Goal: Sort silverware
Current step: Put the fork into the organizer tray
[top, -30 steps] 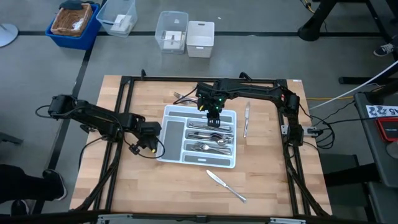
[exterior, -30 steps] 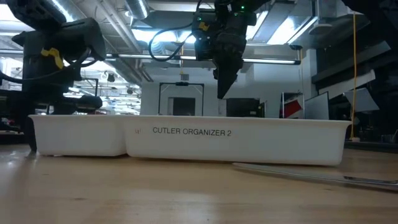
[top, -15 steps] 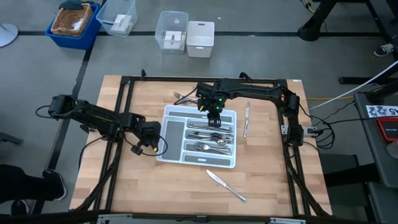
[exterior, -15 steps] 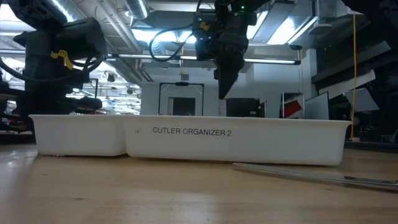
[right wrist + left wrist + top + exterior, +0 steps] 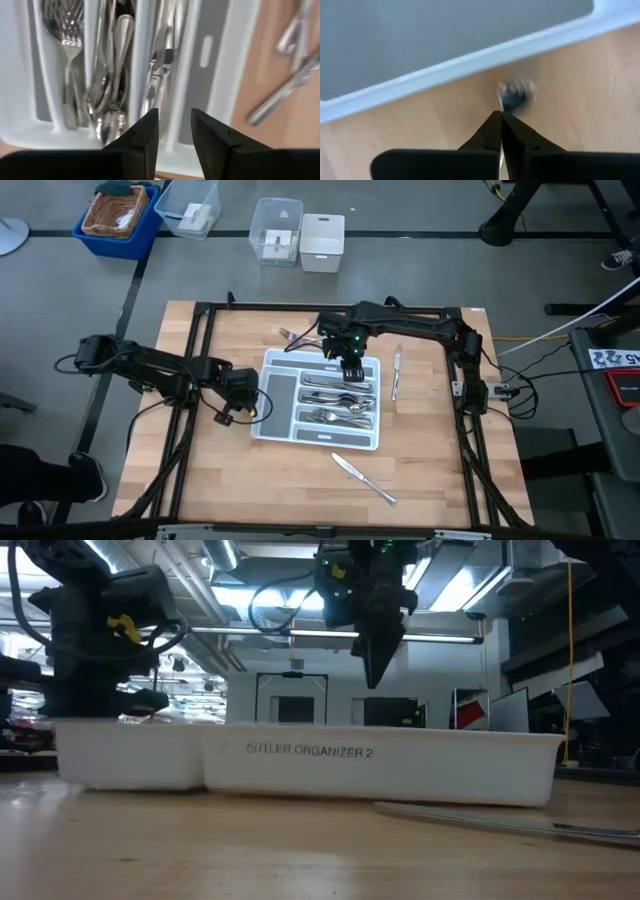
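The white tray (image 5: pixel 380 770) reads "CUTLER ORGANIZER 2" (printed along its near side wall).

floor (image 5: pixel 60 300): grey | blue bin (image 5: pixel 118 218), clear tubs (image 5: pixel 277 230) | ceiling lights (image 5: pixel 470 585), doorway (image 5: pixel 291 698)

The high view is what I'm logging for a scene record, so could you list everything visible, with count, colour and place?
Tray: one, white with grey compartments, mid-table.
Silverware in tray: many silver pieces, count unclear, right compartments.
Loose knives: two, silver; one right of the tray, one on the near side of the tray.
Loose pieces: a few, silver, at the tray's far edge.
Table: one, light wood, black frame.
Blue bin: one, floor, holding a basket.
Clear bins: two, floor.
White box: one, floor.
Left claw: black, shut, at the tray's left edge.
Right claw: black, open, above the tray's far end.
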`<move>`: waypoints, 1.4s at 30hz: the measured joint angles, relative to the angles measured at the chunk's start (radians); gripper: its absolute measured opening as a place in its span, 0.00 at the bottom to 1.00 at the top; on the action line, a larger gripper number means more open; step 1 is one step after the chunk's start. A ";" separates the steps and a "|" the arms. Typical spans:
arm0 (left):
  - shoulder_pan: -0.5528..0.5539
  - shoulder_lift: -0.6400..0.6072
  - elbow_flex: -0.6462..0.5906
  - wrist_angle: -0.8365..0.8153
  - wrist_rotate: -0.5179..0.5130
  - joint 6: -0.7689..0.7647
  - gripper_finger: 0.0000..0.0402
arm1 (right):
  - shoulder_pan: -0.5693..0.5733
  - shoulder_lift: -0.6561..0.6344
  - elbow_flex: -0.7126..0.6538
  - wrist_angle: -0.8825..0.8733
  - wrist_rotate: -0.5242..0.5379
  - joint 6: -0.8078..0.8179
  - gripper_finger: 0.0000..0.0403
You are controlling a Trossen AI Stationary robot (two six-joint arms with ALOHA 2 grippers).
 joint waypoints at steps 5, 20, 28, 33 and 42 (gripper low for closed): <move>0.033 -0.003 0.003 -0.003 0.000 -0.001 0.00 | -0.011 0.000 0.041 -0.008 0.014 -0.011 0.29; 0.066 -0.004 0.003 -0.001 -0.037 -0.010 0.01 | -0.011 0.000 0.057 -0.009 0.021 -0.012 0.29; 0.065 -0.004 0.003 0.022 -0.120 0.032 0.01 | -0.011 0.000 0.058 -0.009 0.020 -0.012 0.29; 0.066 -0.004 0.047 0.014 -0.127 0.089 0.01 | -0.011 0.000 0.058 -0.009 0.020 -0.034 0.29; 0.093 -0.005 0.171 -0.335 -0.008 0.160 0.00 | -0.011 0.000 0.058 -0.009 0.019 -0.034 0.29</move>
